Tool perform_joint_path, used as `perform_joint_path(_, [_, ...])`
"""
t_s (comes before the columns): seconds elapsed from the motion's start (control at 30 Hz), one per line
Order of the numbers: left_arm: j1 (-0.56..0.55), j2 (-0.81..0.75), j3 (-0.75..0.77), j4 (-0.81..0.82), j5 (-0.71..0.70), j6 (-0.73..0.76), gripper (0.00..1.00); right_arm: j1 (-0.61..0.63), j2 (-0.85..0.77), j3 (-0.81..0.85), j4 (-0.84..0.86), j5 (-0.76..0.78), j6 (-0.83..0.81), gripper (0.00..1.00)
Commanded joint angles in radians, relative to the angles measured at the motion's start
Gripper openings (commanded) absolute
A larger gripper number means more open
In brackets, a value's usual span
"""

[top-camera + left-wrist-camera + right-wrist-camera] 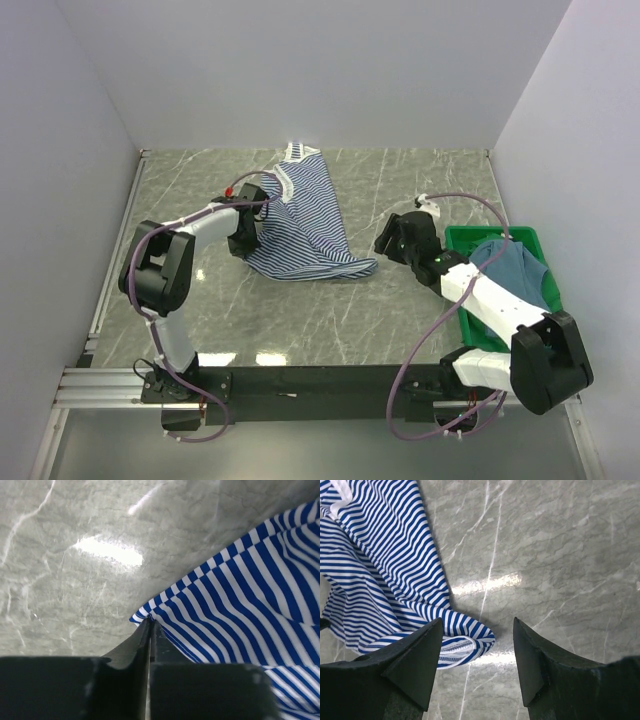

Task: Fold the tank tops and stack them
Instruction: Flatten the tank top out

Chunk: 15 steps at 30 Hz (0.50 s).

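Left end effector [150,626] pinching rumpled striped tank top [240,595] edge; right end effector [477,645] spread wide, veined marble table [560,555]

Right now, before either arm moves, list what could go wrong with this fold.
1. The left gripper is shut on only the very edge of the striped tank top; a pull may slip it free.
2. The top lies bunched, one end curled over just ahead of the open right gripper; folding now could trap wrinkles.

White links and bulky black joints make up the left arm [200,222] and right arm [490,296]; mauve cables [470,196] loop up from the black rail [320,380]. Black wedge fingers [415,665].
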Motion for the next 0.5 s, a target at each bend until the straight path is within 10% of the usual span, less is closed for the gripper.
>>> perform_joint_path(0.0, [-0.002,-0.022,-0.022,-0.014,-0.025,-0.032,0.01,-0.008,-0.003,-0.009,0.044,-0.034,-0.01,0.65])
perform_joint_path(0.47, [0.067,-0.657,-0.216,-0.09,0.064,-0.274,0.01,-0.006,-0.028,-0.066,0.024,-0.149,-0.001,0.63])
